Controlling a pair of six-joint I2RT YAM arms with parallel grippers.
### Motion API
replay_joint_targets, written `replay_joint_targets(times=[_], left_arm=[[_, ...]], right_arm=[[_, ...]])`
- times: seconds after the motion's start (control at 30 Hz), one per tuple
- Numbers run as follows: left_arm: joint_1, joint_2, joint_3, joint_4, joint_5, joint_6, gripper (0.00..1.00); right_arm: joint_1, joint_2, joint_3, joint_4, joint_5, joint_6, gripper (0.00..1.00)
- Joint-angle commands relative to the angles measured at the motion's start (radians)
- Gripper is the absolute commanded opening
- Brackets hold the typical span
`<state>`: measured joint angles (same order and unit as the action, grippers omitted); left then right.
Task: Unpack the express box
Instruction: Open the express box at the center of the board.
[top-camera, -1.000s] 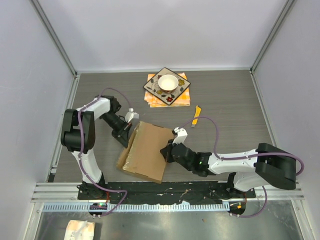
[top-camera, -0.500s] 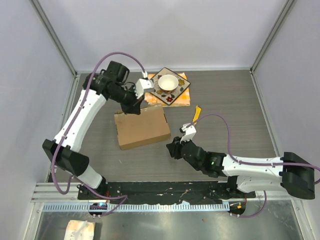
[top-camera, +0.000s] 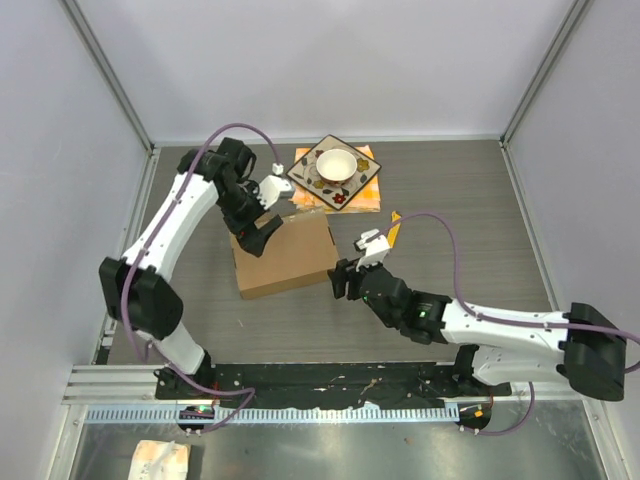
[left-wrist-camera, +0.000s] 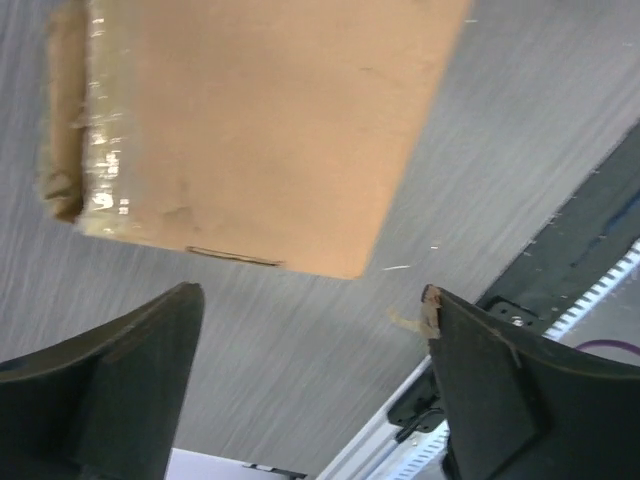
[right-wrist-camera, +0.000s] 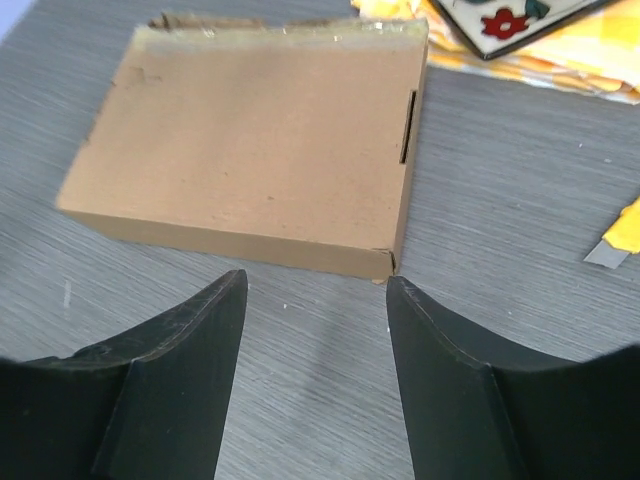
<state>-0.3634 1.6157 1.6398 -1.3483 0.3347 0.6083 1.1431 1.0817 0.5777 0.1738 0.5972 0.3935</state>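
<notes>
Top external: express box (top-camera: 285, 257) near patterned plate (top-camera: 303, 171); left fingers (left-wrist-camera: 100, 390) spread, right fingers (right-wrist-camera: 170, 370) spread.

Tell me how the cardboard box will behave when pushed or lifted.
The express box probably slides rather than tips: it lies flat and shallow on the table. Likely stiff: its faces look unbent. The glossy tape along one edge may be slippery to pinch.

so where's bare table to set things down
Widest bare table: right of the yellow utility knife, to the wall. Also the strip between cardboard box and base rail. Crowded: box's far edge, by the patterned plate and left gripper.
</notes>
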Motion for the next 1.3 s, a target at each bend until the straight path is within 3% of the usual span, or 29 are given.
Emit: replay_joint_targets(times=[0.0, 0.17, 0.4, 0.5, 0.6, 0.63, 0.73, 0.9, 1.03, 1.27], left_arm=[[0.119, 0.165, 0.139, 0.006, -0.033, 0.05, 1.0], [0.165, 0.35, 0.262, 0.02, -0.023, 0.088, 1.0], [0.237, 0.441, 0.281, 0.234, -0.045, 0.001, 1.0], [0.261, 0.475, 0.284, 0.308, -0.013, -0.028, 1.0], [0.259, 0.574, 0.371, 0.195, 0.108, 0.037, 1.0], [0.261, 0.613, 0.405, 0.09, 0.137, 0.06, 1.0], [0.262, 0.705, 0.492, 0.006, 0.156, 0.082, 1.0], [0.264, 0.702, 0.423, 0.071, 0.161, 0.076, 1.0], [0.251, 0.711, 0.411, -0.122, 0.219, 0.186, 1.0], [0.135, 0.543, 0.051, -0.314, 0.248, 0.511, 1.0]], right_arm=[[-0.005, 0.115, 0.05, 0.085, 0.024, -0.027, 0.63], [-0.032, 0.224, 0.073, 0.223, 0.009, -0.059, 0.58], [-0.069, 0.458, 0.233, 0.332, -0.126, -0.047, 0.28], [-0.072, 0.486, 0.269, 0.306, -0.155, -0.021, 0.25], [-0.075, 0.492, 0.257, 0.311, -0.163, 0.002, 0.25], [-0.077, 0.494, 0.252, 0.312, -0.163, 0.013, 0.25], [-0.079, 0.507, 0.243, 0.337, -0.171, 0.033, 0.25], [-0.078, 0.582, 0.287, 0.378, -0.2, 0.064, 0.24], [-0.079, 0.641, 0.327, 0.362, -0.234, 0.094, 0.21], [-0.079, 0.575, 0.229, 0.216, -0.234, 0.157, 0.15]])
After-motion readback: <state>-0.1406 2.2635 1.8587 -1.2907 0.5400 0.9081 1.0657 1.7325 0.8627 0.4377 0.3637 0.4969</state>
